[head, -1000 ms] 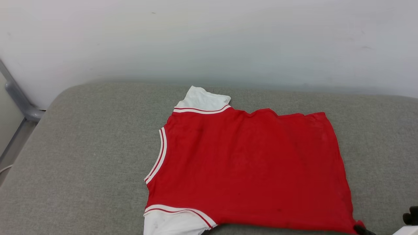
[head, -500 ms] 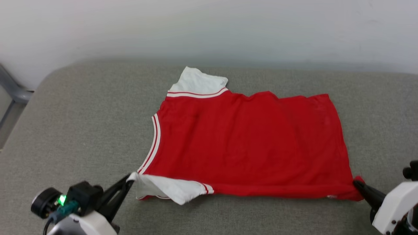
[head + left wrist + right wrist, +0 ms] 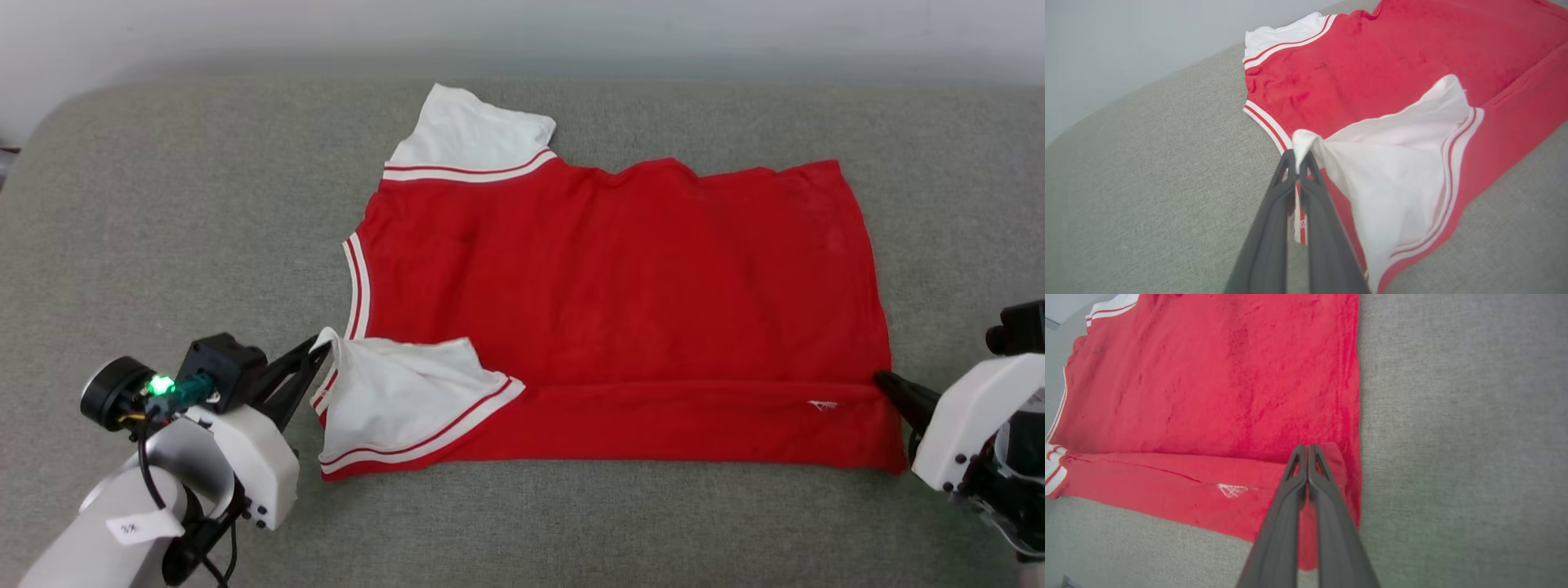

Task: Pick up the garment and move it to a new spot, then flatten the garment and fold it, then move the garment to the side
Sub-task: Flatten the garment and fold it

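Both left hand [image 3: 325, 347] and right hand [image 3: 881, 378] clamp the garment's [image 3: 612, 278] corners amid open cushion [image 3: 163, 204].

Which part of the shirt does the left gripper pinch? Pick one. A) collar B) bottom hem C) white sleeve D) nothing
C: the left gripper is shut on the tip of the white sleeve, which it holds over the red body of the shirt.
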Robot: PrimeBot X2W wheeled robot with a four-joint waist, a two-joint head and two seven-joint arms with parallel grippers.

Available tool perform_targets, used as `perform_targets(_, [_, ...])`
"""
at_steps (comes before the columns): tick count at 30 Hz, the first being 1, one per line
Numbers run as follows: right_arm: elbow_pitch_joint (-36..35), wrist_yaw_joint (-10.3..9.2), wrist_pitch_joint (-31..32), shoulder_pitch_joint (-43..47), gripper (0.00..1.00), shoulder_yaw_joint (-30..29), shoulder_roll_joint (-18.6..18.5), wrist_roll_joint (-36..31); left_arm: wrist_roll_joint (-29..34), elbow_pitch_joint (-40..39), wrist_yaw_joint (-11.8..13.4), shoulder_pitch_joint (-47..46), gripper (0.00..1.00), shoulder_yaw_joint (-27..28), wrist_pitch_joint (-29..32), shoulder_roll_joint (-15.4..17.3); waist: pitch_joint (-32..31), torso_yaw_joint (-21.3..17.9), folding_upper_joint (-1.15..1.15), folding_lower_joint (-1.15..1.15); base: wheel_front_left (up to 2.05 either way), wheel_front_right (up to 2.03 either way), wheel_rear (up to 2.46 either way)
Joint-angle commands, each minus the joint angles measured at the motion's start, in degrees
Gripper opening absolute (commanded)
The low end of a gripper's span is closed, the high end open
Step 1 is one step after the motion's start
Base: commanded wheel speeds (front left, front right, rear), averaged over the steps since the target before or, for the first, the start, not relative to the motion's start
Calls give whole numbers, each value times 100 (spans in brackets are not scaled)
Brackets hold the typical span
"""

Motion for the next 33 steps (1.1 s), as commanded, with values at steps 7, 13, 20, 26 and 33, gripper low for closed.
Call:
perform_targets(7, [386, -5, -111, -415, 0, 141, -53, -121, -85, 720, -15, -634, 0, -394, -143, -97, 287, -24, 0, -1, 0, 0, 0])
perform_targets(13, [738, -5, -422, -598, 100, 241, -66, -242, -146, 1288, -7, -972, 100, -677, -313, -221, 292, -1, 0, -1, 0, 0, 0])
perform_targets(20, [662, -5, -994, -425, 100, 531, -219, -236, -195, 1880, 305, -993, 100, -548, -824, -537, -114, 32, 0, -1, 0, 0, 0])
perform_targets(26, [230, -5, -1498, -30, 100, 703, -443, -578, -693, 1773, 778, -568, 100, -77, -1187, -854, -555, 14, 0, -1, 0, 0, 0])
perform_targets(33, [-249, -5, -1387, 588, 100, 603, -431, -1186, -1226, 863, 1257, 388, 100, 233, -1167, -1004, -878, -33, 0, -1, 0, 0, 0])
